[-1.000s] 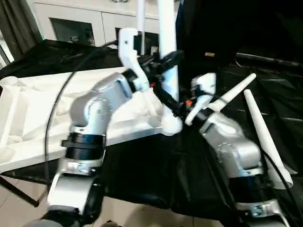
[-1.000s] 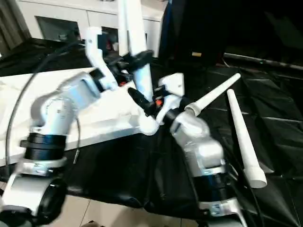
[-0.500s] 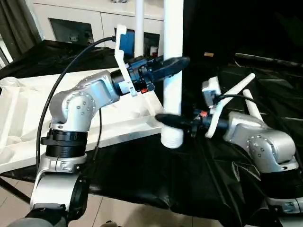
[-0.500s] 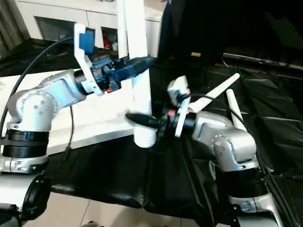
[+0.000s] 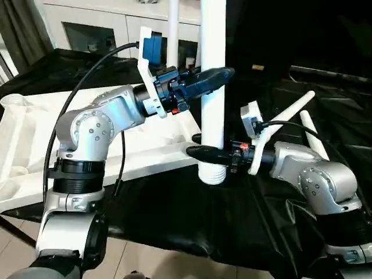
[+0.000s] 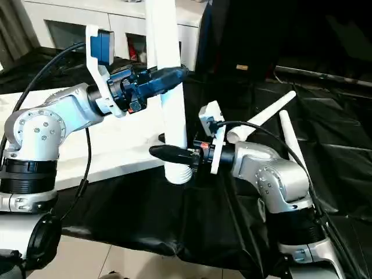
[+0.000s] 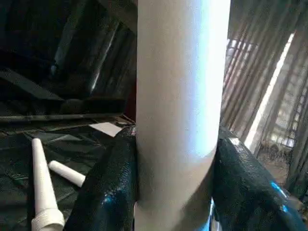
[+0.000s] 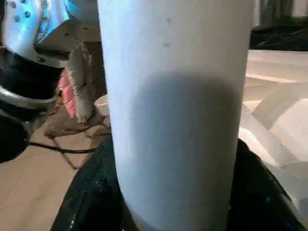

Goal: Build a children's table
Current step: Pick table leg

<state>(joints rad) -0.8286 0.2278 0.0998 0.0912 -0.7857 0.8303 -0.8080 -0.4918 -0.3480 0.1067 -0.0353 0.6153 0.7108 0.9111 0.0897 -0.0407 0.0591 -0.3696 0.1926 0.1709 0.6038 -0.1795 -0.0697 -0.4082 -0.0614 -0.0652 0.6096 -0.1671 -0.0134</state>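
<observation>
I had one leg (image 5: 213,87) standing upright at the near corner of the table top (image 5: 35,133), which lay upside down, ribs up, on the black-draped bench (image 5: 192,215). The left gripper (image 5: 218,74) was clamped across the leg high up, both fingers (image 7: 110,183) pressed against its sides in the wrist view. The right gripper (image 5: 197,152) was low on the same leg, just above the threaded end (image 5: 211,174), with a black finger on either side of the tube; I read it as closed on the leg too. By my reading I was in the middle of seating this leg: the threads hung at the corner's edge, and I could not tell whether they had entered the socket. Next I judged the leg needed centring over the socket, then turning while kept plumb. Another leg (image 5: 171,29) already stood further back, and two spare legs (image 5: 317,151) lay on the cloth beside my right arm.
</observation>
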